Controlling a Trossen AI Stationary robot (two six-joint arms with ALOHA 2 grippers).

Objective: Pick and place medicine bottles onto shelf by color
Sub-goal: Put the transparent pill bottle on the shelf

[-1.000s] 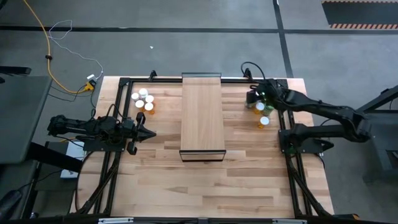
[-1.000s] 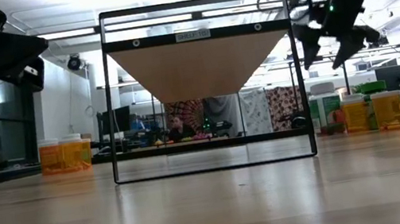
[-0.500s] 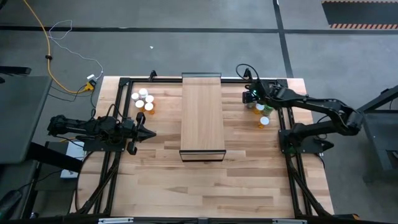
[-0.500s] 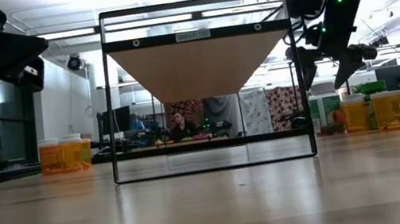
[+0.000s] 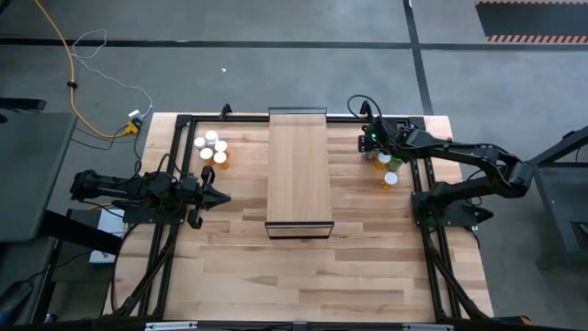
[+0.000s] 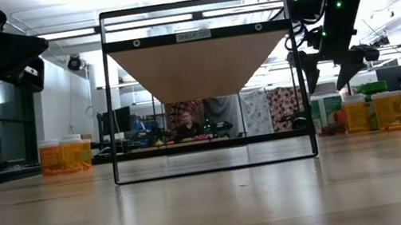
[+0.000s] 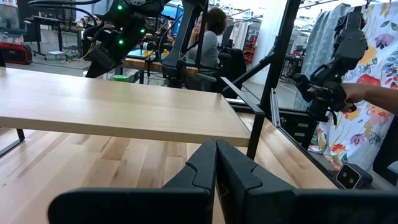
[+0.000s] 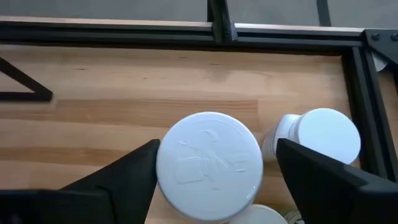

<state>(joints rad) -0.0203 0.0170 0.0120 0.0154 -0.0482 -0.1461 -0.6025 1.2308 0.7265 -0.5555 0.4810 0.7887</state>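
Note:
The shelf [image 5: 298, 170], a long light-wood block on a black frame, stands mid-table. Several white-capped medicine bottles [image 5: 211, 147] stand upright on the table near its far left corner. A second group [image 5: 387, 168] stands near the far right; in the low view these are orange and pale bottles [image 6: 355, 114]. My right gripper [image 6: 332, 79] hangs open, slanting down, just above this group. In the right wrist view its fingers [image 8: 124, 177] flank one bottle's white cap [image 8: 208, 165], and another cap [image 8: 326, 137] lies beside it. My left gripper [image 5: 219, 196] rests shut and level at the table's left.
A black frame rail [image 8: 224, 28] runs along the table's far edge just beyond the right bottles. Bare planks [image 5: 303, 276] fill the near half of the table. Beyond the table, the left wrist view shows a seated person [image 7: 211, 37] and a hand [image 7: 373, 96] on a device.
My right gripper has come down and a little toward the shelf, tipping more steeply downward, and now hangs close above the far-right bottles. The bottles have kept their places.

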